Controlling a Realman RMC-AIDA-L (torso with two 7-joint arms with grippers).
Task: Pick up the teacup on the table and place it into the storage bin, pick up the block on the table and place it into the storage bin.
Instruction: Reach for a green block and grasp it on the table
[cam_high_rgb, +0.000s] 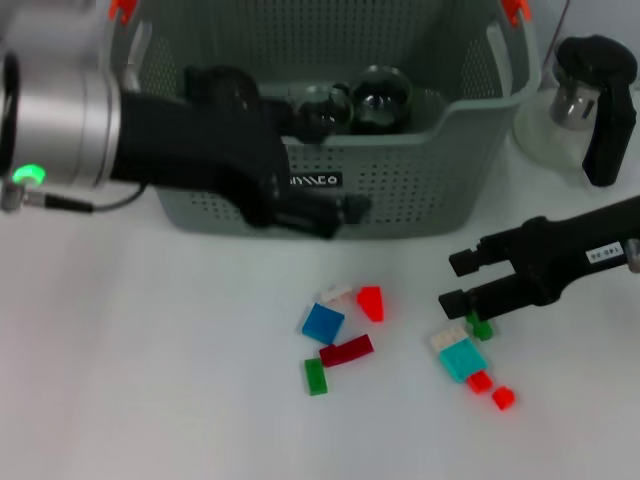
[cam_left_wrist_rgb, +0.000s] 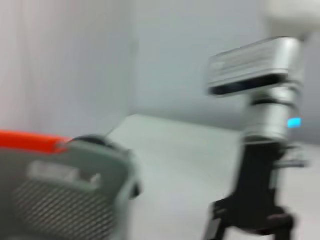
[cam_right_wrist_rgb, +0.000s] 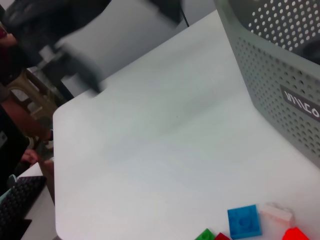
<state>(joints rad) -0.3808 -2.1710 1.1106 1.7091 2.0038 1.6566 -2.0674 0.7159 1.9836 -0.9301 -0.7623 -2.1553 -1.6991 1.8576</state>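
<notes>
The grey-green perforated storage bin (cam_high_rgb: 400, 190) stands at the surface's (cam_high_rgb: 150, 380) far side, dark glass teacups (cam_high_rgb: 380, 100) inside. The right gripper (cam_high_rgb: 455, 281) hovers open above the teal block (cam_high_rgb: 462, 358). The left gripper (cam_high_rgb: 335, 212), also open, hangs before the bin's front.

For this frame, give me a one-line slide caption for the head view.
Left end effector by the storage bin front; right end effector, open, above scattered blocks on the table.

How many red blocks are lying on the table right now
4: a bright red one beside the white piece, a dark red bar below the blue block, and two small ones by the teal block.
</notes>
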